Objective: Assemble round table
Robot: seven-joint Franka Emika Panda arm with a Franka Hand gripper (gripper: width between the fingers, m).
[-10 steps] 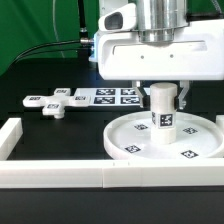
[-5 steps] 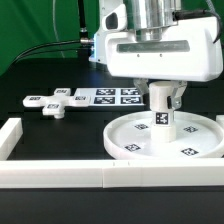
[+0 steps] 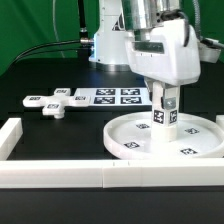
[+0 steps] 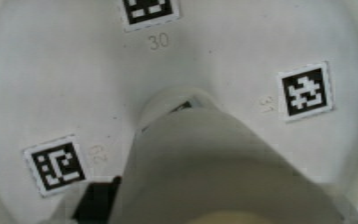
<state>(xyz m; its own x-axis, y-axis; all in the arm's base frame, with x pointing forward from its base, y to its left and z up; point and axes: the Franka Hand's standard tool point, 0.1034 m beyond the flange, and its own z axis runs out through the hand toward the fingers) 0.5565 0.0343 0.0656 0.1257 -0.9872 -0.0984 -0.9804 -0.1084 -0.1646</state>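
Note:
The large rimmed disc lies flat on the table at the exterior view's right, with tags on its face. The thick short cylinder stands upright on the disc's centre. My gripper comes down from above and is shut on the cylinder's upper part. In the wrist view the cylinder fills the near field over the disc, with one dark finger beside it. The flat cross-shaped piece lies apart on the black table at the exterior view's left.
The marker board lies behind the disc. A long white wall bar runs along the front, and another stands at the exterior view's left. The arm's base is at the back.
My hand has turned about its vertical axis over the disc's centre and still grips the cylinder. The cylinder stays upright in the same spot. The disc has turned slightly in place, and the cross-shaped piece has not moved.

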